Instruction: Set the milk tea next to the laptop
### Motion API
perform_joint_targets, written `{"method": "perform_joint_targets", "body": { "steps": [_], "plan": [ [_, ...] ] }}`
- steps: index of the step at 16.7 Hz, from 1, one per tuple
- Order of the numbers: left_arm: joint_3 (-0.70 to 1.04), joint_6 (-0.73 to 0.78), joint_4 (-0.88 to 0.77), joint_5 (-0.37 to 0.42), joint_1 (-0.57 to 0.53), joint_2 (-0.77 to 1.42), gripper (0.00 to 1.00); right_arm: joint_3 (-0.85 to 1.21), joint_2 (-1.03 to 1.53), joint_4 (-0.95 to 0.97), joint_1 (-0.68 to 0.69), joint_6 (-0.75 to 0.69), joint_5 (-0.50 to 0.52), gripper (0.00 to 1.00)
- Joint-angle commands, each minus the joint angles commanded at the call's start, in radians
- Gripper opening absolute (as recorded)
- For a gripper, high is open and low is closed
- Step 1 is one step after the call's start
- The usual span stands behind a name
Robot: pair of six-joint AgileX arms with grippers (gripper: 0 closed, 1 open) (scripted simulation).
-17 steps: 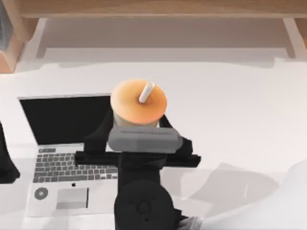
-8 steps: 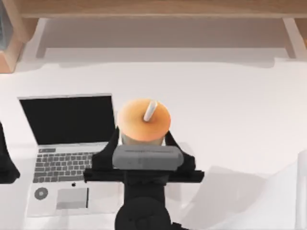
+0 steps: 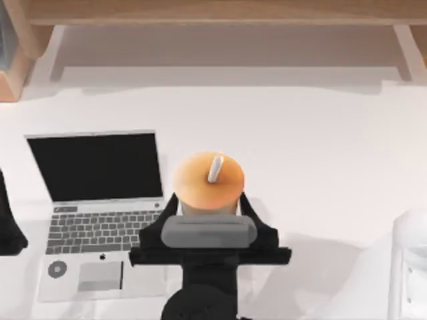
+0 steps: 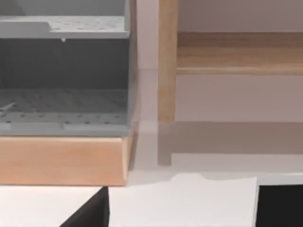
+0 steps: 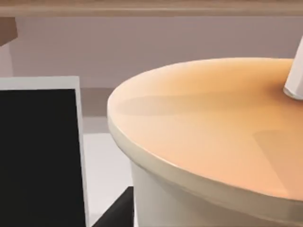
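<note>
Milk tea [image 3: 208, 181] sits upright between the fingers of our right gripper [image 3: 208, 208], which clasps the cup just beside the right edge of the laptop [image 3: 100, 200]. We should lower it straight, keep the straw [image 3: 215, 169] vertical, and release only once the base rests on the table [image 3: 320, 147], clear of the keyboard. Compared with a second ago, the cup has drawn nearer to us and rightward, off the screen's corner. Our left gripper [image 3: 8, 227] waits at the table's left edge; we cannot tell its fingers' state.
</note>
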Motion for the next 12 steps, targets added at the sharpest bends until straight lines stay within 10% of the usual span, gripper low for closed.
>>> {"method": "perform_joint_targets", "body": {
  "steps": [12],
  "plan": [
    [0.000,0.000,0.000,0.000,0.000,0.000,1.00,0.000,0.000,0.000,0.000,0.000,0.000,0.98]
  ]
}}
